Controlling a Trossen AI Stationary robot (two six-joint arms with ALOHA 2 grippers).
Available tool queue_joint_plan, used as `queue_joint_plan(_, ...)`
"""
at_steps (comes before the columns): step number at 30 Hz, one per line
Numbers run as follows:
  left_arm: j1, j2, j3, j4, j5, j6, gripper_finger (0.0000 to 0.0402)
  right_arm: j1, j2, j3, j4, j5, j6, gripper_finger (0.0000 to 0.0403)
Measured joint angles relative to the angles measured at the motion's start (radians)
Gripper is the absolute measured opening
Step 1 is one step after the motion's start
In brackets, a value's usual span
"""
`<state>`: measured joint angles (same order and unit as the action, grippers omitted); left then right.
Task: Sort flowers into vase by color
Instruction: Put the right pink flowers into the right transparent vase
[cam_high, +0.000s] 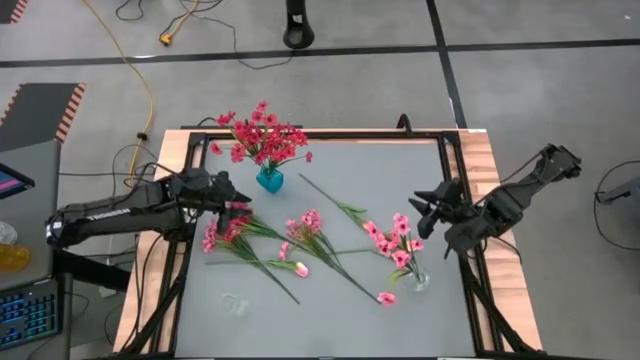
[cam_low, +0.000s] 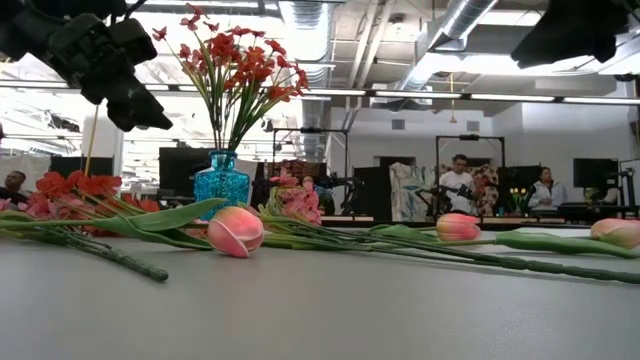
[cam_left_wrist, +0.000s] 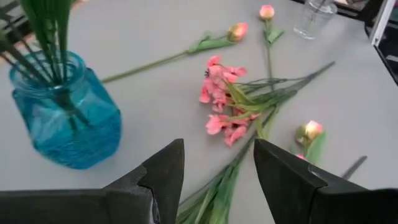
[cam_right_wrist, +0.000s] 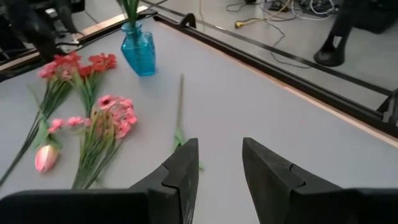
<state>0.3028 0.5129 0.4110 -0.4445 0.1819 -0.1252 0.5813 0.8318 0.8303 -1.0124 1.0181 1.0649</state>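
A blue glass vase (cam_high: 269, 180) (cam_left_wrist: 62, 118) (cam_right_wrist: 138, 50) holds a bunch of deep red flowers (cam_high: 262, 133) (cam_low: 235, 60) near the far edge. A clear vase (cam_high: 418, 280) (cam_left_wrist: 314, 15) holds pink sprigs (cam_high: 395, 240). Loose on the table lie red sprigs (cam_high: 220, 236) (cam_right_wrist: 74, 62), a pink cluster (cam_high: 305, 225) (cam_left_wrist: 221, 112) (cam_right_wrist: 115, 112) and tulip buds (cam_high: 300, 268) (cam_low: 235, 230). My left gripper (cam_high: 238, 202) (cam_left_wrist: 217, 168) hangs open above the loose red sprigs, beside the blue vase. My right gripper (cam_high: 425, 205) (cam_right_wrist: 221, 165) hovers open beside the pink sprigs in the clear vase.
A leafy green stem (cam_high: 330, 198) (cam_right_wrist: 180, 106) with a tulip bud lies mid-table, and another tulip bud (cam_high: 386, 297) lies near the clear vase. A faint clear glass thing (cam_high: 235, 303) sits toward the near left. A black frame (cam_high: 450, 150) borders the grey table. People stand in the room behind (cam_low: 460, 180).
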Motion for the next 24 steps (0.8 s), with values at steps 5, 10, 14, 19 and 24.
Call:
queue_joint_plan(5,-0.066,0.064,0.0,0.108,-0.011,-0.02,0.0181,-0.042,0.0,0.0,0.012,-0.005,0.0,0.015)
queue_joint_plan(10,-0.119,0.151,0.0,0.22,-0.012,-0.027,0.0181,-0.084,0.0,0.0,0.011,-0.053,-0.001,0.015)
queue_joint_plan(14,-0.146,0.218,0.0,0.277,-0.012,-0.045,0.0181,-0.109,0.0,0.0,0.011,-0.079,-0.001,0.015)
queue_joint_plan(19,-0.165,0.283,0.0,0.316,-0.013,-0.052,0.0181,-0.127,0.0,0.0,0.011,-0.079,-0.009,0.015)
queue_joint_plan(24,-0.182,0.334,0.0,0.361,-0.021,-0.052,0.0181,-0.14,0.0,0.0,0.011,-0.079,-0.027,0.015)
